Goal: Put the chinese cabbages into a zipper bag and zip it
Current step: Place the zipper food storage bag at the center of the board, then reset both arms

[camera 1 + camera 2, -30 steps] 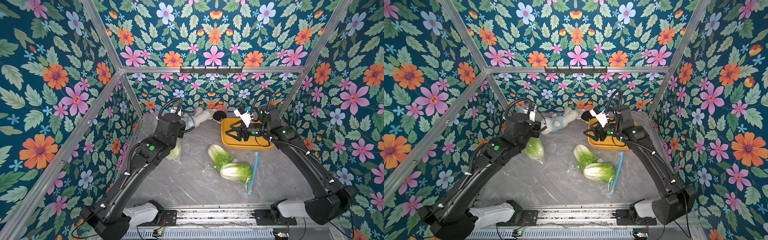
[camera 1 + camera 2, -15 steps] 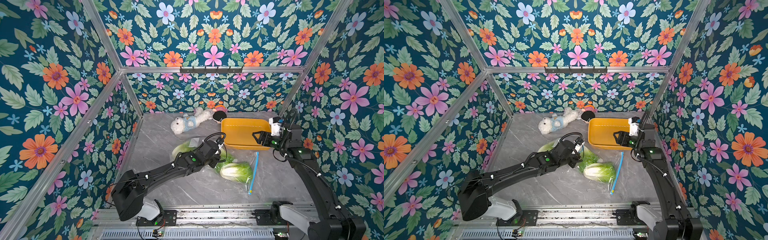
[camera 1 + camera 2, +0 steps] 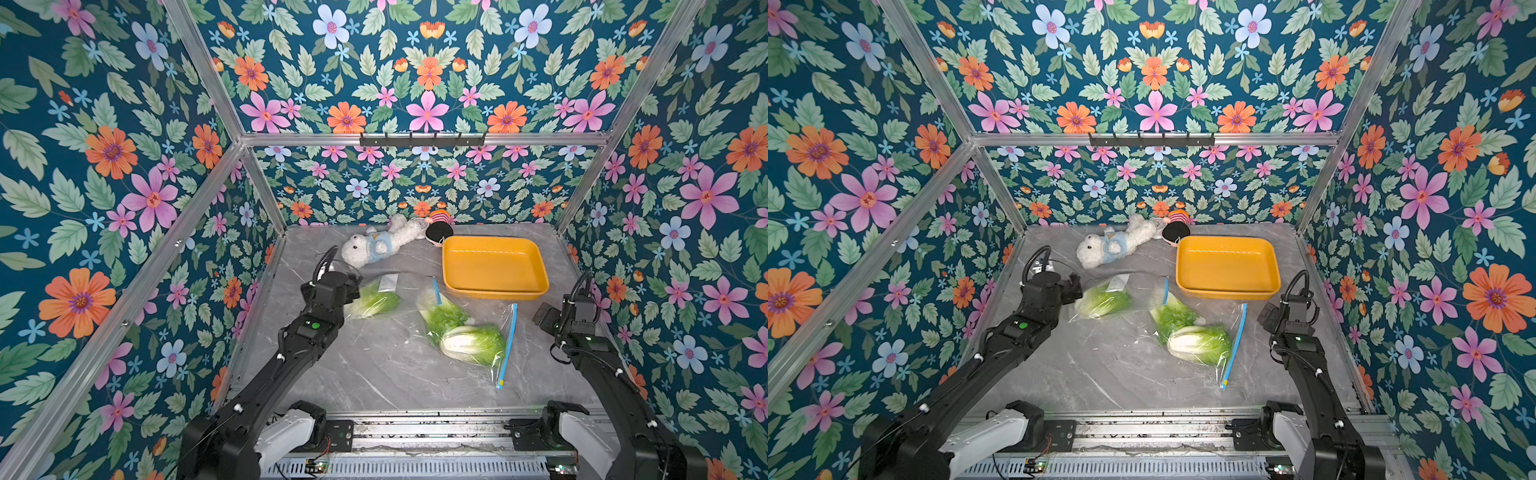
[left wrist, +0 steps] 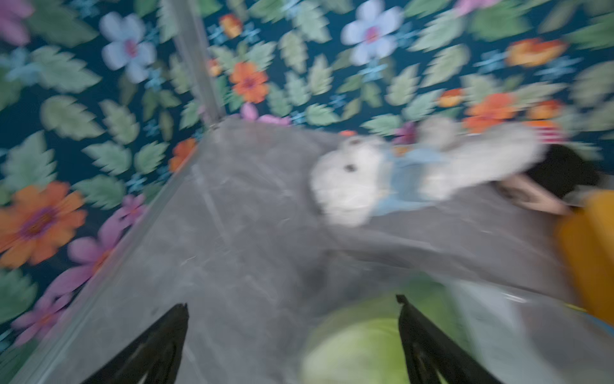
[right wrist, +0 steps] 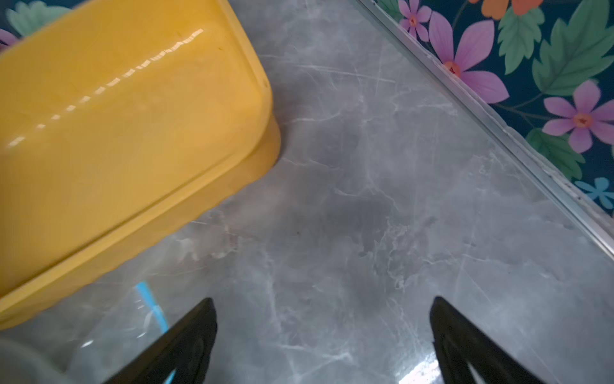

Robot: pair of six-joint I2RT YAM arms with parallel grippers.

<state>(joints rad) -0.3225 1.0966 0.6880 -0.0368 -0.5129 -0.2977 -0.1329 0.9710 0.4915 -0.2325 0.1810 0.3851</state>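
left wrist view is all blur; the cabbage [image 4: 358,345] is a green smear cut by the edge. tray [image 5: 116,133] and bag [image 5: 133,325] run off the right wrist view.

A grey marble-patterned counter [image 3: 374,374] is enclosed by walls covered in dark teal floral wallpaper [image 3: 104,166] and framed by aluminium profile bars [image 3: 291,139]. A black hook rail [image 3: 422,139] is mounted on the rear horizontal bar. A yellow rectangular plastic tray [image 3: 494,294] is set flat at the far right of the counter. A white plush toy in a light blue shirt [image 3: 376,247] is laid on its side near the back wall, left of the tray. A small doll with black hair and a red-striped cap [image 3: 438,232] is seen just beside the plush toy's feet, at the tray's far left corner. A slotted metal rail [image 3: 415,424] is fixed along the counter's near edge.
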